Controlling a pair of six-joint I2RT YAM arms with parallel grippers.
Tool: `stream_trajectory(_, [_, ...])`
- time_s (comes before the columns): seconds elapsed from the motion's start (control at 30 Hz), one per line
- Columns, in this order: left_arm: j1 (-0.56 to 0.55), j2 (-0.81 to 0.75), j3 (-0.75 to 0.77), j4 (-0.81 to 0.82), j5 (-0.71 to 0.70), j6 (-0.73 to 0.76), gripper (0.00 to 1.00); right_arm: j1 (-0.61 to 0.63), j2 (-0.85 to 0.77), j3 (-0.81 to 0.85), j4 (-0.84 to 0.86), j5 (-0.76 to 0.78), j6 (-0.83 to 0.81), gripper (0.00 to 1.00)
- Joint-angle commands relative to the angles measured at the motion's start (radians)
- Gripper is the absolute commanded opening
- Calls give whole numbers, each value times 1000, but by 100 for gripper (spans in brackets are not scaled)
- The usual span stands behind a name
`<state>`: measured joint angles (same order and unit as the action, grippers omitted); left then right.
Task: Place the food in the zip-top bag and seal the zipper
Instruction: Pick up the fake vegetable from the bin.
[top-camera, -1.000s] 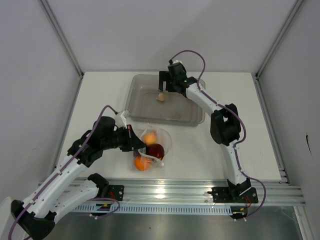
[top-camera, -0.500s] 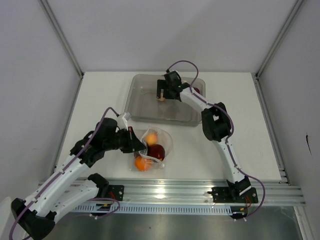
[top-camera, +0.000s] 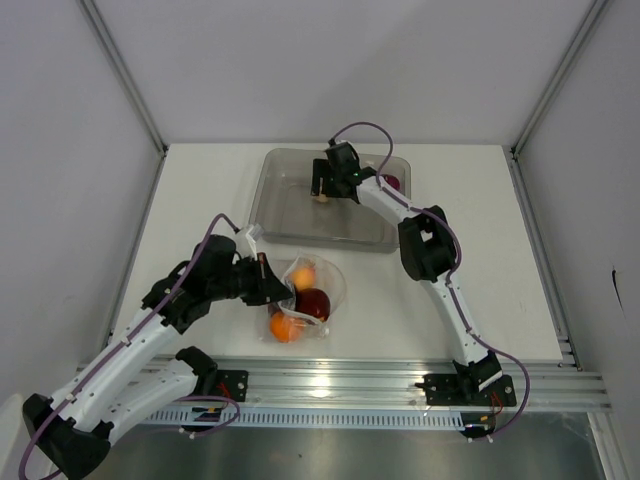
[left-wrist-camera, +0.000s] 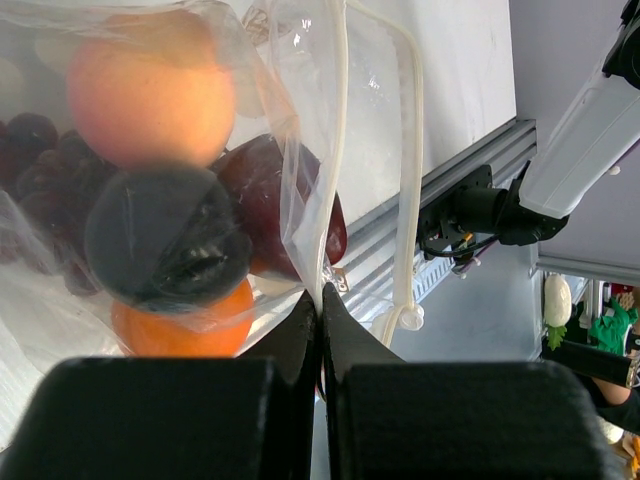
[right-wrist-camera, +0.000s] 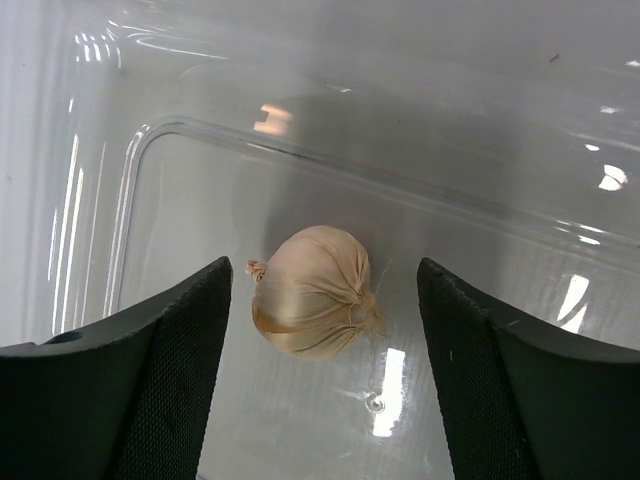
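- Fingers (right-wrist-camera: 170, 380) of the right gripper (right-wrist-camera: 325, 290) stand well open on either side of the beige bulb (right-wrist-camera: 312, 292), with a gap on each side, and they have hold of nothing.
- That bulb lies on the floor of the grey tray (top-camera: 270, 205), close to its far wall. The step in hand looks like the pick of this bulb.
- It sits a little nearer one finger than the other. Centring the gripper first would stop one pad from shoving the bulb before the other arrives.
- The bulb is round and the tray floor looks slick, so the pads should meet it at its widest girth. A pinch high on the curve would likely squirt it away.
- The left gripper (left-wrist-camera: 320, 300) has its fingers shut tight on the edge of the zip-top bag (left-wrist-camera: 290, 100), just beside the zipper (left-wrist-camera: 340, 120), and holds the mouth up.
- The bag rests on the table (top-camera: 200, 200) between the tray and the arm bases. It holds the peach (left-wrist-camera: 150, 85), dark red fruit (left-wrist-camera: 280, 200), orange (left-wrist-camera: 175, 330), blackish fruit (left-wrist-camera: 165, 235) and grape bunch (left-wrist-camera: 30, 150).
- Once gripped, the bulb should be lifted clear of the tray wall before the swing, then let go low over the mouth, since the film is soft.
- A dark reddish piece (top-camera: 391, 183) waits in the tray's far right corner, and the zipper is not yet sealed.
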<state>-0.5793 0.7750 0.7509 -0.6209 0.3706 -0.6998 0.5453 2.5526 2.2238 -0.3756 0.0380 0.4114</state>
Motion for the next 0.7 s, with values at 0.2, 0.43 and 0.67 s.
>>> stream_trajectory(0.2, [6, 0, 1, 18, 1, 6, 1, 1, 32, 56, 17, -4, 10, 61])
stream_trajectory(0.43, [9, -6, -2, 10, 1, 6, 0, -4, 35, 73, 10, -7, 4, 42])
stream_trajectory(0.67, [9, -20, 2, 0, -2, 5, 1, -13, -6, 85, -2, -13, -5, 18])
